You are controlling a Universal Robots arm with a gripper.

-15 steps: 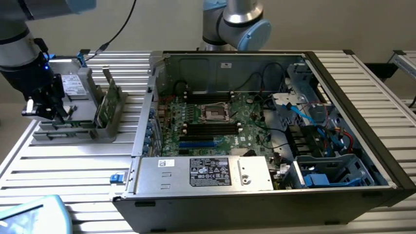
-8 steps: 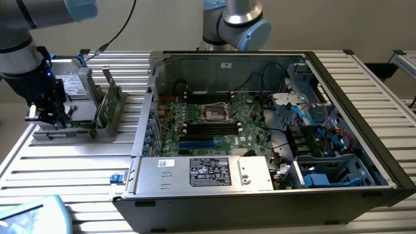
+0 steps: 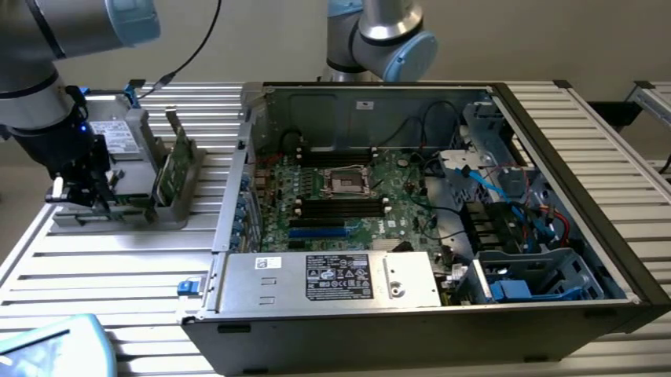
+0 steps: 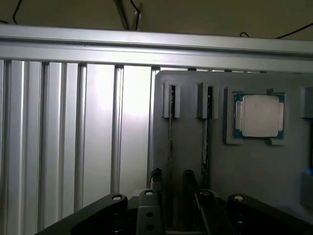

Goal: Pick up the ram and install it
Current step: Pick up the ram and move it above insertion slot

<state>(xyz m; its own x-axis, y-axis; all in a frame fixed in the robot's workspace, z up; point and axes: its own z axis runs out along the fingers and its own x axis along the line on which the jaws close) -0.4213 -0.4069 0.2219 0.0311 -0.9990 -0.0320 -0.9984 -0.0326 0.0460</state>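
Two ram sticks stand on edge in a grey holder at the exterior view's left, beside the open computer case. The ram is dark green; in the wrist view it is a thin edge-on strip in a slot of the holder, with a second stick beside it. My gripper hangs over the holder's end away from the case. Its dark fingers stand apart, open, and the nearer ram's edge runs toward the gap. I cannot tell whether they touch it.
A square silver processor lies in the holder next to the sticks. The case holds the motherboard with black memory slots and a processor socket. A second arm's base stands behind the case. The table is ribbed aluminium.
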